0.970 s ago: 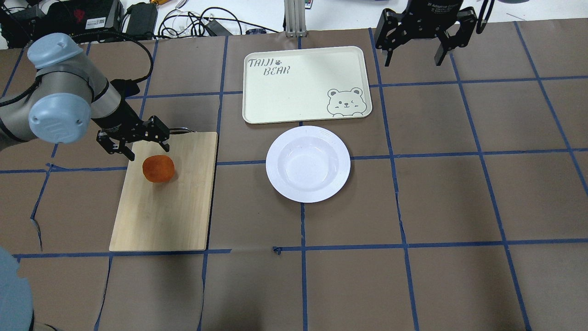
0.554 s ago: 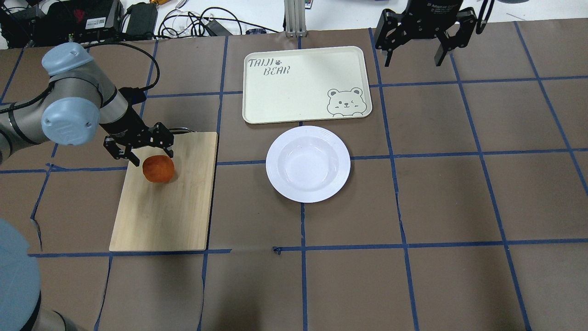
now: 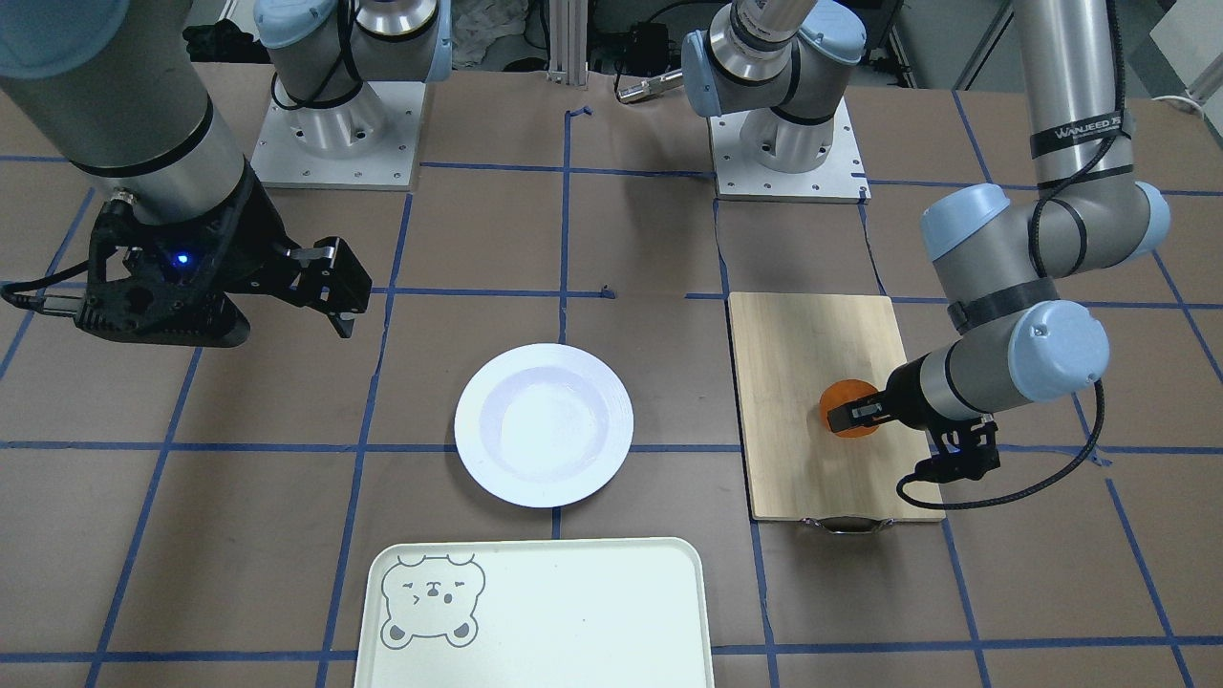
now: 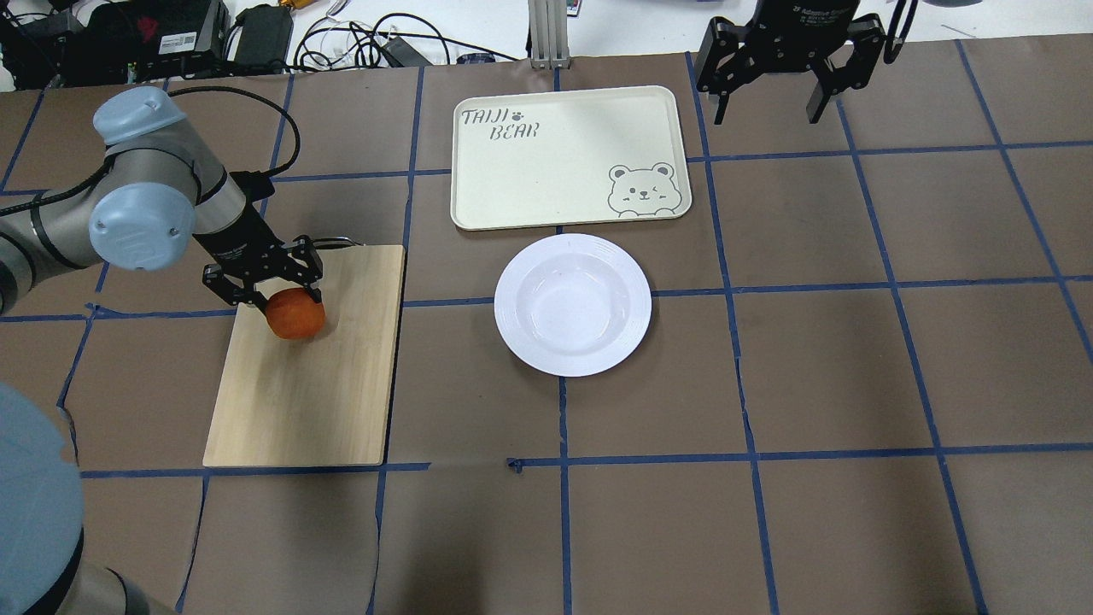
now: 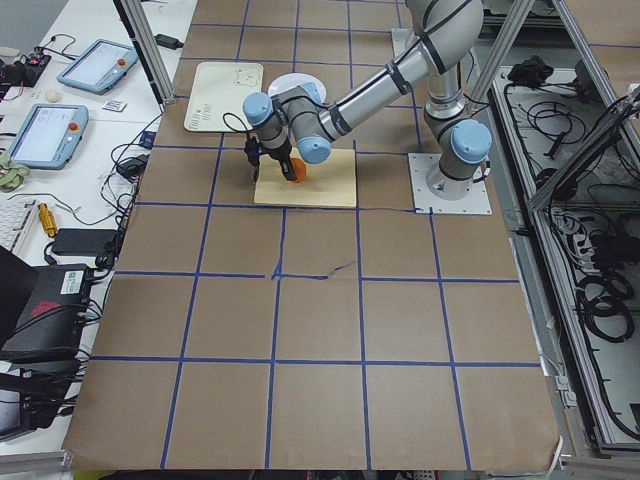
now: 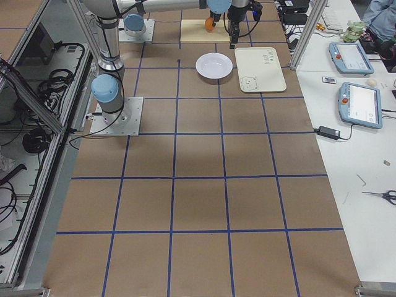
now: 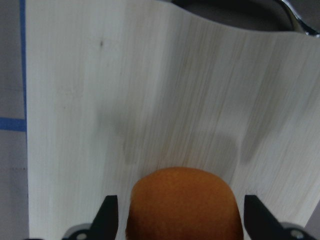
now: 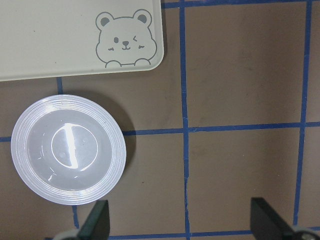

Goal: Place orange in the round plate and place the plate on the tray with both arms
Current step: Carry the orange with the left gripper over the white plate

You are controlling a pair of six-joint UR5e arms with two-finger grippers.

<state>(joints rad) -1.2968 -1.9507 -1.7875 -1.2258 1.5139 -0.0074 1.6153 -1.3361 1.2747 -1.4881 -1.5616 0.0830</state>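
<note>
The orange (image 4: 296, 314) rests on the far part of a bamboo cutting board (image 4: 316, 384). My left gripper (image 4: 282, 295) is down over it, gripping it. In the left wrist view the orange (image 7: 182, 205) is gripped between the two fingertips (image 7: 111, 216). The round plate (image 4: 572, 305) stands bare at mid-table, just in front of the tray (image 4: 555, 171) with the bear face. My right gripper (image 4: 768, 107) hangs high at the far right, wide open; its wrist view looks down on the plate (image 8: 68, 152) and the tray's corner (image 8: 60, 40).
The cutting board has a metal handle (image 3: 846, 523) at its far end. Cables and black boxes (image 4: 171, 34) lie beyond the table's far edge. Brown paper with blue tape lines (image 4: 564, 478) covers the table.
My left gripper has moved down onto the orange, so that its fingers now flank the fruit. The orange, plate, tray and right arm have not moved.
</note>
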